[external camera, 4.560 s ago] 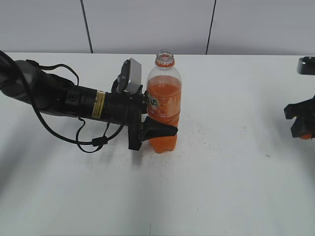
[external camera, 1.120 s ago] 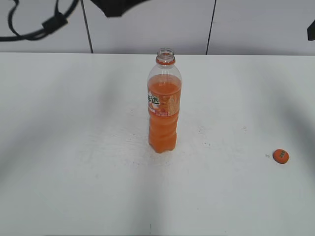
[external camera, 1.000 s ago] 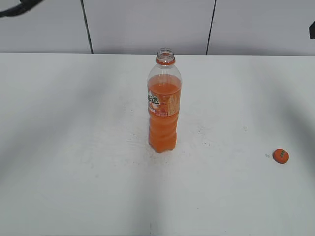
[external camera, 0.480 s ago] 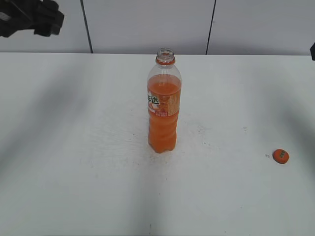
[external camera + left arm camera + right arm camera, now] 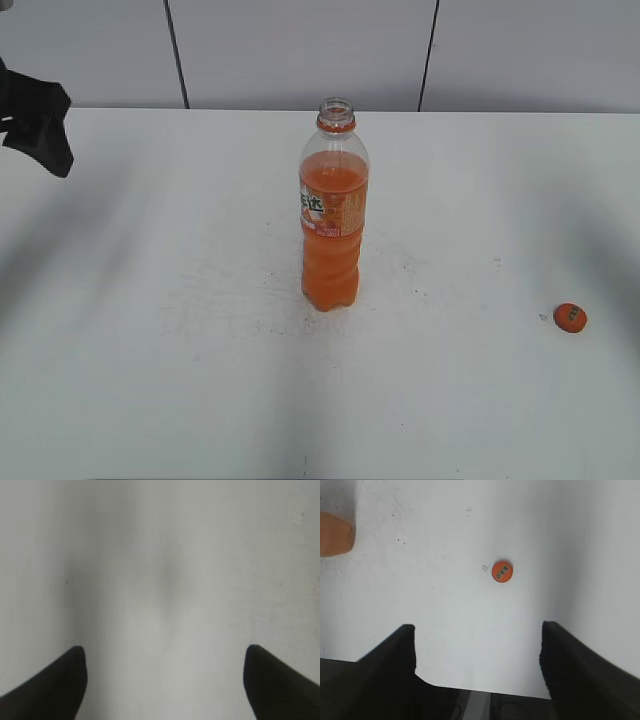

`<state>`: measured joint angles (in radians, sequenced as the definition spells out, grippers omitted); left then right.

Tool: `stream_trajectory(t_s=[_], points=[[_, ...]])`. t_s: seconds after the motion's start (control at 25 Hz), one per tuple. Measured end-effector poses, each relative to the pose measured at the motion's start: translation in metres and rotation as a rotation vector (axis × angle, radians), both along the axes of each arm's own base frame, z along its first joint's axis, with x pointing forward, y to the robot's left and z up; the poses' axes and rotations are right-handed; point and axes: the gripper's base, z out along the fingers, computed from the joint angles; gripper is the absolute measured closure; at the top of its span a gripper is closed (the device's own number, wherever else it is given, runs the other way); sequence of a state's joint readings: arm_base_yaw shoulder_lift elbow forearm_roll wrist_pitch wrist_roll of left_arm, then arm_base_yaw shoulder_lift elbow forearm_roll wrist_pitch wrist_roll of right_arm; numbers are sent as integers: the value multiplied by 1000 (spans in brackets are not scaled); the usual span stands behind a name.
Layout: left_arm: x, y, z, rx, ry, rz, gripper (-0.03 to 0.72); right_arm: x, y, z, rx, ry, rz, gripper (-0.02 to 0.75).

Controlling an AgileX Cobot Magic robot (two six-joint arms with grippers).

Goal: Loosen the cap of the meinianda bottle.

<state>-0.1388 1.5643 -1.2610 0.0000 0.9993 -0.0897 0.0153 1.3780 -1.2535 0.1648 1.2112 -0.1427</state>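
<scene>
Orange cap (image 5: 570, 317); clear meinianda bottle (image 5: 333, 215), orange drink, orange label; white table (image 5: 150, 350).

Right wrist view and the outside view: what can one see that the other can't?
Only the right wrist view shows the right claw, open and empty above the table, with the mark on the cap's top readable.

Only the exterior view shows the whole meinianda bottle, upright and uncapped, the wall behind, and a dark piece of the left arm at the left edge.

Both show the white table and the orange cap lying on it, apart from the bottle. The wrist view catches only an orange edge of the bottle.
</scene>
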Motion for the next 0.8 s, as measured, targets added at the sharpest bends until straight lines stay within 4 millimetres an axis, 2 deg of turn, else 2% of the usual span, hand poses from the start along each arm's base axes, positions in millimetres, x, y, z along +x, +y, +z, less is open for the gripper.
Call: stream_trajectory(t_s=[0.16,0.32,0.6,0.72,0.8], points=[[-14,3,7,23,75,-6,109,-3,-1,0,5,3,-39,160],[-47,12,16,79,86,-13,109,-29,-4,-6,-23,14,-44,160],[-139,26,18,87,-2,-12,109,-99,-14,-31,-129,28,-38,160],[-178,32,15,75,-95,-10,109,-131,-15,-40,-138,-3,-39,160],[-205,36,16,61,-195,-7,109,-157,-15,-43,-136,-82,-45,160]])
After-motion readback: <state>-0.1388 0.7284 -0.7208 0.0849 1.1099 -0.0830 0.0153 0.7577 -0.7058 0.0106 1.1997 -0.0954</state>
